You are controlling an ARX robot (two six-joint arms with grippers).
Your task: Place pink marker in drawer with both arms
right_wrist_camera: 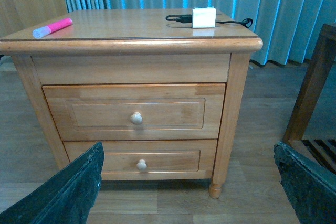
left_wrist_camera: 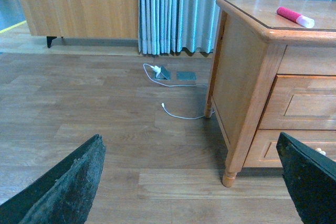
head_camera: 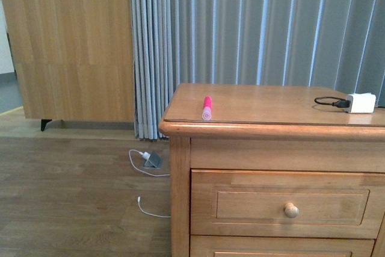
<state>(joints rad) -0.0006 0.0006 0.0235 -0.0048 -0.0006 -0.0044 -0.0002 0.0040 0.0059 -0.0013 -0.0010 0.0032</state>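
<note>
Left gripper (left_wrist_camera: 186, 182) and right gripper (right_wrist_camera: 186, 190) both spread wide, holding nothing; pink marker (head_camera: 207, 107) lies flat on the cabinet top (head_camera: 271, 103); drawer (right_wrist_camera: 105, 114) closed.

- The pink marker (head_camera: 207, 108) is lying flat on the cabinet (head_camera: 179, 185) top, near its front left corner, with its paler cap end pointing toward the front edge.
- The drawer (head_camera: 240, 206), the upper one, is sitting fully closed, its round pale knob (head_camera: 291, 210) centred on the framed panel.
- The left fingers (left_wrist_camera: 63, 187) and right fingers (right_wrist_camera: 63, 192) are standing spread wide, holding nothing.
</note>
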